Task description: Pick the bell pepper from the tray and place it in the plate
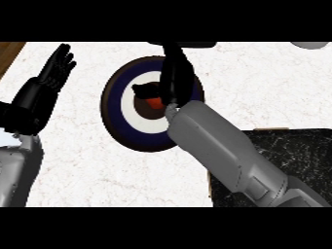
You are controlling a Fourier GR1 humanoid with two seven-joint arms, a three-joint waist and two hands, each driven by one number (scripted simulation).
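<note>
We see a counter (89,160) of matt white marble with faint veining, and brown wood grain past its left edge. The tray (305,151) looks like dark, speckled stone. The plate (121,116) is glossy, the forearms (219,146) smooth grey plastic.

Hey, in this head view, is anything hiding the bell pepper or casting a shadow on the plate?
Head view: the right hand covers most of the bell pepper, leaving only an orange-red patch; the plate looks evenly lit, no distinct shadow discernible.
</note>
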